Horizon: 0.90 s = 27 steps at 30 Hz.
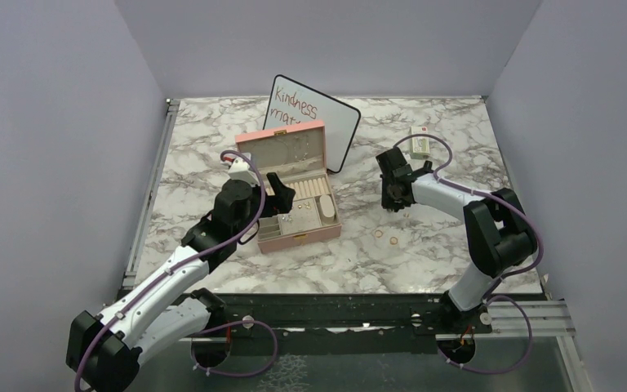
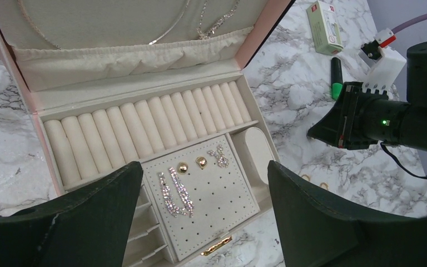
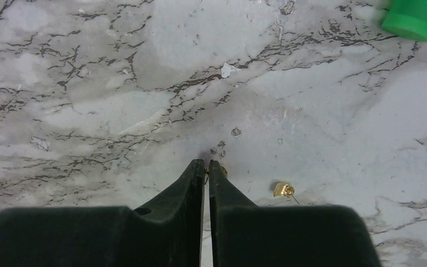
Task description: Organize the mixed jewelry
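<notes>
My right gripper (image 3: 207, 164) is down on the marble, jaws pinched nearly together on a tiny gold earring (image 3: 223, 172) that peeks out beside the right fingertip. A second gold stud earring (image 3: 284, 189) lies loose just to its right. Two small gold rings (image 1: 378, 233) rest on the table in front of the right gripper (image 1: 392, 201). My left gripper (image 2: 204, 169) hangs open and empty over the open pink jewelry box (image 1: 249, 145). On the box's earring pad sit two gold studs (image 2: 183, 167) and crystal drop earrings (image 2: 175, 192).
A whiteboard sign (image 1: 331, 122) leans behind the box. A white-green packet (image 1: 421, 143) lies at the back right, with a green marker (image 2: 336, 78) near it. Necklaces (image 2: 211, 22) hang inside the box lid. Purple walls stand on three sides.
</notes>
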{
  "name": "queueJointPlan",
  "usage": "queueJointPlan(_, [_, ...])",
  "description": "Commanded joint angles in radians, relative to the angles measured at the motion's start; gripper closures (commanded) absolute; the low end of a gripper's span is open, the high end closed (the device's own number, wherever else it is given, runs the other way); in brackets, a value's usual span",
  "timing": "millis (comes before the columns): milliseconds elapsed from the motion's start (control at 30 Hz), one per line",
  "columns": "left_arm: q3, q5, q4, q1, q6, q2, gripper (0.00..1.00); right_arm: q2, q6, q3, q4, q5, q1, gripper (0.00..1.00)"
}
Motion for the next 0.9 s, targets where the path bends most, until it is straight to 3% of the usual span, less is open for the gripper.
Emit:
queueJointPlan(0, [0.016, 0.001, 0.030, -0.002, 0.002, 0.009, 0.18, 0.008, -0.014, 0.027, 0.036, 0.043, -0.004, 0.90])
queueJointPlan(133, [0.018, 0.005, 0.030, -0.002, 0.003, 0.017, 0.20, 0.003, -0.013, 0.024, 0.036, 0.048, -0.004, 0.99])
queueJointPlan(267, [0.018, 0.013, 0.032, -0.002, -0.001, 0.020, 0.20, -0.010, -0.011, 0.024, 0.031, 0.026, -0.004, 0.99])
queueJointPlan(400, [0.021, 0.053, 0.042, -0.002, -0.007, 0.031, 0.09, -0.049, -0.006, 0.023, 0.023, -0.045, -0.004, 0.99])
queueJointPlan(500, [0.025, 0.103, 0.059, -0.002, -0.011, 0.039, 0.02, -0.096, 0.008, 0.015, 0.022, -0.157, -0.004, 0.99])
queueJointPlan(867, [-0.011, 0.342, 0.240, -0.002, -0.048, 0.018, 0.02, -0.299, 0.221, -0.061, 0.119, -0.682, -0.005, 0.99])
